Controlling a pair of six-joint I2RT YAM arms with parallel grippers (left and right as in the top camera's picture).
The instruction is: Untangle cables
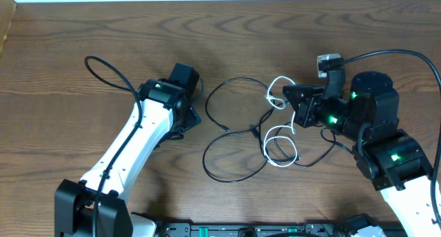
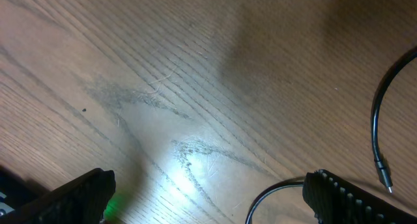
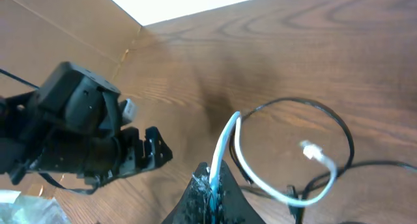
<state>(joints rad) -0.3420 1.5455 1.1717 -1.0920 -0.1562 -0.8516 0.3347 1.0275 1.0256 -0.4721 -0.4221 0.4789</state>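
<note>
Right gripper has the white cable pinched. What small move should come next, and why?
Probably raise the right gripper a little and draw it toward its own side. It is shut on the white cable, which lies looped over a black cable. The left gripper is open above bare wood, holding nothing.

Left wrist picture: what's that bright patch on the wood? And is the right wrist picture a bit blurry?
Left wrist view: it is glare on the bare table, with a faint green glow at the lower left. Right wrist view: the white cable near the lens looks soft, and the strip beyond the table's far edge is blown out white.
</note>
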